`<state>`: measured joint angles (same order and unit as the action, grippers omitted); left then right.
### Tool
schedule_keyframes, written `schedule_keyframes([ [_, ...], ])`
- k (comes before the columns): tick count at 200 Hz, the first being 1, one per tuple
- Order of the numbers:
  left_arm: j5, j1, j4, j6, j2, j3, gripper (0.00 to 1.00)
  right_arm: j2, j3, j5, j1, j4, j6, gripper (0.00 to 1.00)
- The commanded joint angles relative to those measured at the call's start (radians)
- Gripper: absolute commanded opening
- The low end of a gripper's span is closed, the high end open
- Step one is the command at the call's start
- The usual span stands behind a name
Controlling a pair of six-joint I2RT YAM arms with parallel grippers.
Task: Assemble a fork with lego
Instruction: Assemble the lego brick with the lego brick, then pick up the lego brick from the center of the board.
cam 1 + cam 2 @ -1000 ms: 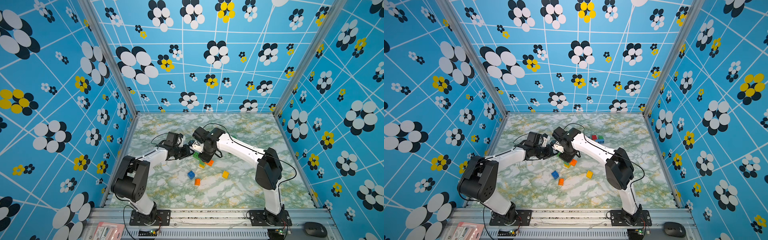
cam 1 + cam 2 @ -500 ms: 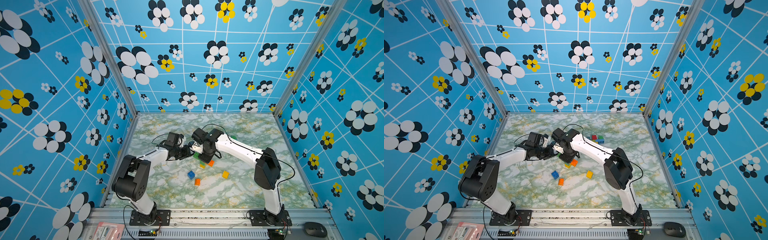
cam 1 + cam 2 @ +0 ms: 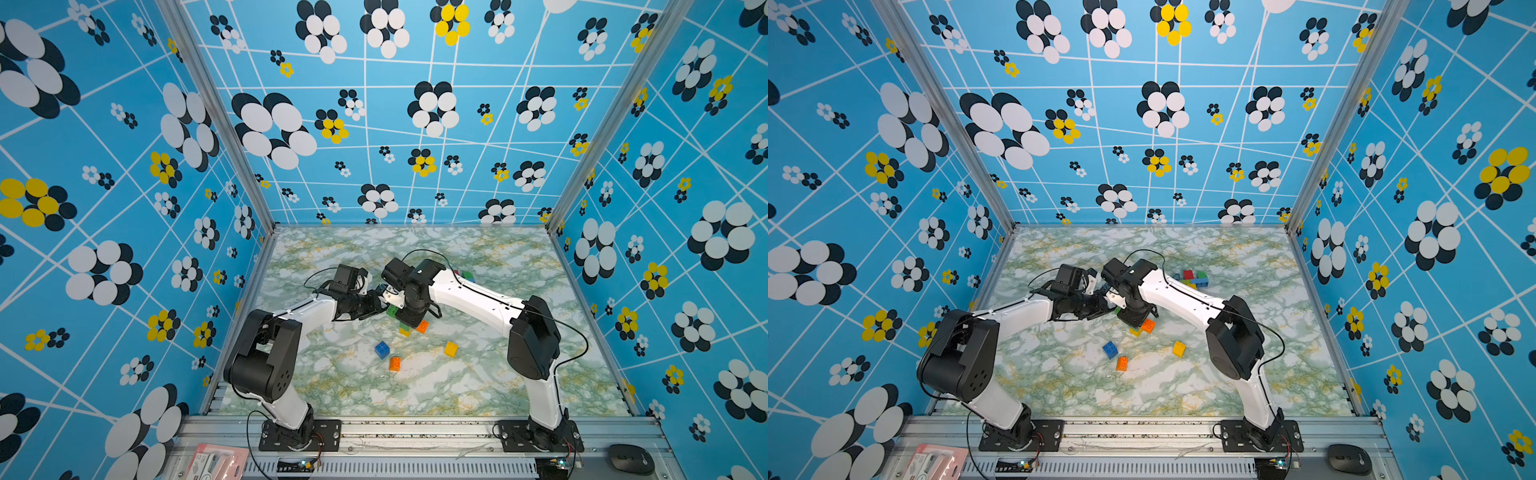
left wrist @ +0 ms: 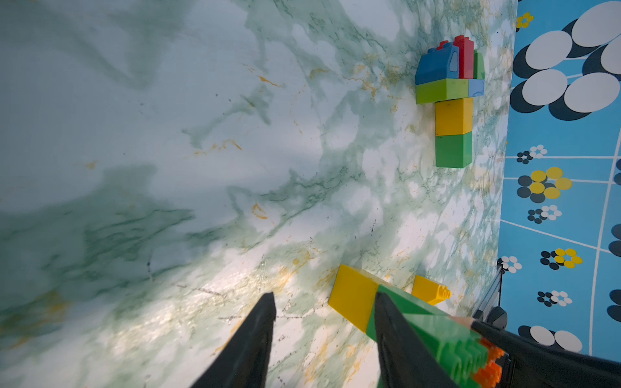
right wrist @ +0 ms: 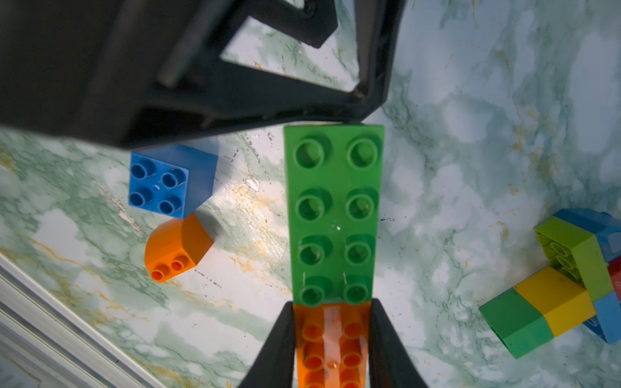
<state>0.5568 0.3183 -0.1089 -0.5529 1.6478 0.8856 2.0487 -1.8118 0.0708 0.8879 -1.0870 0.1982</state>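
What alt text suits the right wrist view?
Right gripper shut on an orange brick joined to a green brick, its far end by the left gripper. A blue brick, a curved orange brick and a mixed stack lie on the table.

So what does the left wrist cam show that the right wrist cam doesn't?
Left wrist only: a small loose yellow brick, a larger yellow brick under the long green brick, the blue wall. Right wrist only: the blue square brick and the curved orange brick. Both: the long green brick, the orange brick clamped in the right gripper, the assembled brick cluster, the marble table.
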Motion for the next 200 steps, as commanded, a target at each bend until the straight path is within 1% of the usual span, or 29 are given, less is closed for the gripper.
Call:
schedule_keyframes([
  [1, 0.009, 0.014, -0.022, 0.022, 0.013, 0.025, 0.51, 0.073, 0.053, 0.011, 0.01, -0.01, -0.006, 0.0],
  [37, 0.006, 0.014, -0.026, 0.025, 0.007, 0.021, 0.51, 0.032, 0.071, -0.004, 0.01, 0.028, -0.024, 0.01],
  [41, 0.006, 0.014, -0.026, 0.025, 0.009, 0.021, 0.51, 0.024, 0.071, -0.006, 0.009, 0.036, -0.027, 0.06],
  [44, 0.005, 0.014, -0.026, 0.024, 0.01, 0.021, 0.51, 0.016, 0.073, -0.005, 0.009, 0.041, -0.028, 0.13],
  [52, 0.006, 0.014, -0.026, 0.025, 0.01, 0.022, 0.51, -0.006, 0.072, -0.003, 0.009, 0.056, -0.033, 0.27],
  [60, 0.006, 0.014, -0.028, 0.024, 0.01, 0.021, 0.51, -0.027, 0.065, 0.001, 0.008, 0.065, -0.043, 0.36],
  [61, 0.006, 0.014, -0.028, 0.025, 0.009, 0.022, 0.51, -0.029, 0.064, 0.0, 0.009, 0.065, -0.045, 0.38],
  [64, 0.005, 0.013, -0.03, 0.026, 0.01, 0.023, 0.51, -0.036, 0.058, -0.002, 0.008, 0.064, -0.048, 0.48],
  [66, 0.004, 0.013, -0.03, 0.028, 0.01, 0.023, 0.51, -0.041, 0.052, -0.003, 0.008, 0.065, -0.048, 0.52],
  [77, -0.008, 0.009, -0.039, 0.031, 0.006, 0.024, 0.51, -0.068, 0.027, -0.006, 0.008, 0.066, -0.054, 0.64],
  [86, -0.012, 0.001, -0.043, 0.031, 0.004, 0.022, 0.51, -0.092, 0.011, -0.008, 0.008, 0.071, -0.058, 0.8],
  [90, -0.011, -0.002, -0.043, 0.031, 0.006, 0.02, 0.51, -0.102, 0.007, -0.006, 0.008, 0.076, -0.061, 0.83],
  [110, -0.005, -0.012, -0.037, 0.028, 0.007, 0.018, 0.51, -0.16, 0.02, 0.014, 0.008, 0.111, -0.078, 0.86],
  [130, -0.001, -0.012, -0.036, 0.026, 0.009, 0.021, 0.51, -0.242, 0.113, 0.038, 0.003, 0.199, -0.13, 0.85],
  [145, -0.004, -0.012, -0.037, 0.025, 0.009, 0.022, 0.51, -0.312, 0.193, 0.024, 0.007, 0.27, -0.212, 0.85],
  [152, -0.007, -0.014, -0.037, 0.025, 0.006, 0.022, 0.51, -0.333, 0.204, 0.021, 0.013, 0.295, -0.254, 0.83],
  [156, -0.008, -0.016, -0.037, 0.023, 0.004, 0.022, 0.51, -0.345, 0.251, 0.022, 0.018, 0.315, -0.289, 0.82],
  [165, -0.013, -0.019, -0.039, 0.019, 0.003, 0.022, 0.51, -0.368, 0.287, 0.036, 0.048, 0.352, -0.355, 0.8],
  [180, -0.031, -0.027, -0.043, 0.013, -0.011, 0.018, 0.52, -0.392, 0.329, 0.114, 0.132, 0.409, -0.438, 0.76],
  [189, -0.044, -0.032, -0.048, 0.009, -0.023, 0.015, 0.52, -0.392, 0.34, 0.158, 0.181, 0.432, -0.49, 0.74],
  [200, -0.07, -0.038, -0.061, 0.007, -0.039, 0.01, 0.52, -0.373, 0.337, 0.172, 0.217, 0.442, -0.569, 0.71],
])
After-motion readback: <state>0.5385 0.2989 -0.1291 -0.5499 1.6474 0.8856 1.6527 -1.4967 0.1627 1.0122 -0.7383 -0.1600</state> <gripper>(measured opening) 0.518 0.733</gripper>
